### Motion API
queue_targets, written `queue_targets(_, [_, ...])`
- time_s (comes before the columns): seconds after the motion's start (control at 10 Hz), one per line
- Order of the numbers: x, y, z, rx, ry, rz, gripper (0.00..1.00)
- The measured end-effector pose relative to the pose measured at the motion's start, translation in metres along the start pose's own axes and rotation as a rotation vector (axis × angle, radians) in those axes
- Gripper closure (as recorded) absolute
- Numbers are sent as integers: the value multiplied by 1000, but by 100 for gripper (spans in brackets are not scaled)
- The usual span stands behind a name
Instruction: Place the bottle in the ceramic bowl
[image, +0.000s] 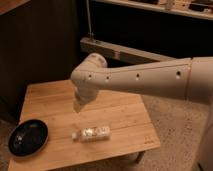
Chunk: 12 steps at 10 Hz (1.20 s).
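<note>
The bottle (91, 133) lies on its side near the front edge of the wooden table (125, 115); it is clear-whitish with a pale label. The ceramic bowl (27, 137) is dark and glossy and sits at the table's front left corner, to the left of the bottle and apart from it. My gripper (78, 105) hangs from the white arm (140, 80) above the middle of the table. It is above and a little behind the bottle and touches neither the bottle nor the bowl.
A dark wall or cabinet stands behind the table on the left. A metal rail (120, 50) runs behind the arm. Speckled floor (175, 130) lies to the right of the table.
</note>
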Motion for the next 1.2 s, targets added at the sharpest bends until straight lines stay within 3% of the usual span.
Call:
queue_targets(0.1, [1,-3,-5,-29,-27,-105,35])
queue_targets(0.3, [-2,-2,-4,-26,-24,-221,35])
queue_targets(0.7, [-4,-4,-4,-26,-27,-252,35])
queue_targets(0.9, [-2,-11,6,-58,-54,-321,35])
queue_targets(1.2, [20,3,36,-150,-99,-431,35])
